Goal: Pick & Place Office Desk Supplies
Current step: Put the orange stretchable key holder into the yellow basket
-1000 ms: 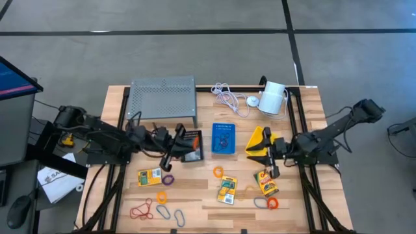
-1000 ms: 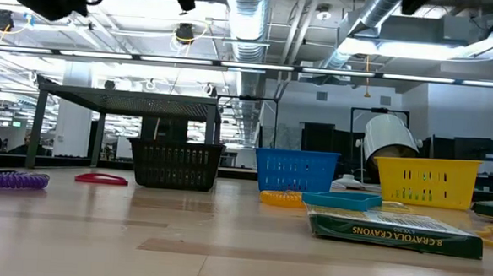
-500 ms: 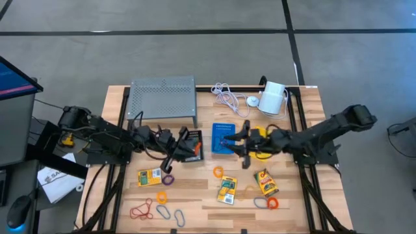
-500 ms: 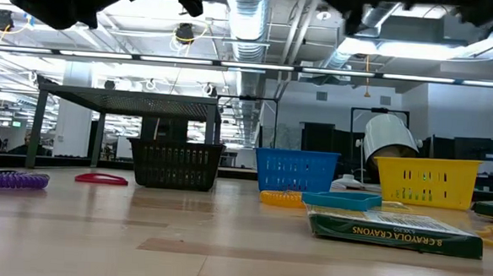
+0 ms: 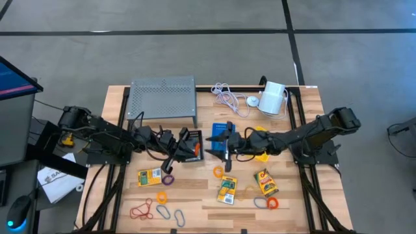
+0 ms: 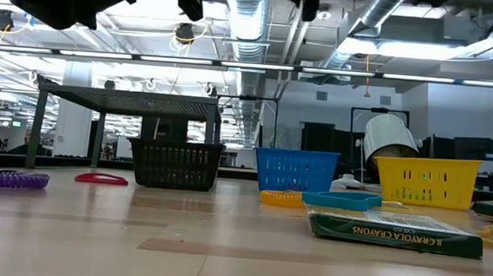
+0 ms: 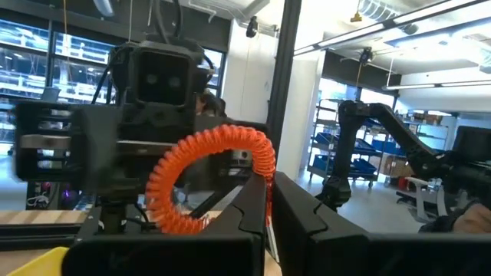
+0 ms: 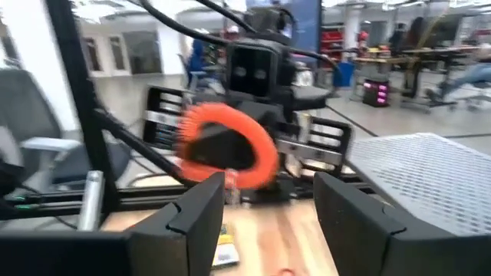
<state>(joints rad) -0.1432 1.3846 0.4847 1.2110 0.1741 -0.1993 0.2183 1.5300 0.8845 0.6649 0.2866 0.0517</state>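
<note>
Left hand (image 5: 195, 147): I see it clamped tight on an orange coiled loop (image 7: 211, 178), raised above the bench (image 5: 195, 208) over the black bin (image 5: 192, 145).
Orange loop: it stands up from the left fingertips, facing the right arm's wrist camera.
Right hand (image 5: 216, 144): fingers (image 8: 201, 201) parted with nothing between them; it reaches across the blue bin (image 5: 223, 129) and faces the left hand, the loop just beyond its tips. Whether they touch the loop, I cannot quite tell.
Yellow bin (image 6: 428, 181): beside the blue one, mostly under the right arm from above.
Crayon packets: one (image 5: 149, 176) near the left arm, two (image 5: 227, 189) (image 5: 265, 182) in front of the bins.
Loose loops: purple (image 5: 168, 179), orange (image 5: 160, 196), red (image 5: 141, 210), grey (image 5: 163, 213) at the front left; orange (image 5: 218, 171) and red (image 5: 273, 203) on the right.
</note>
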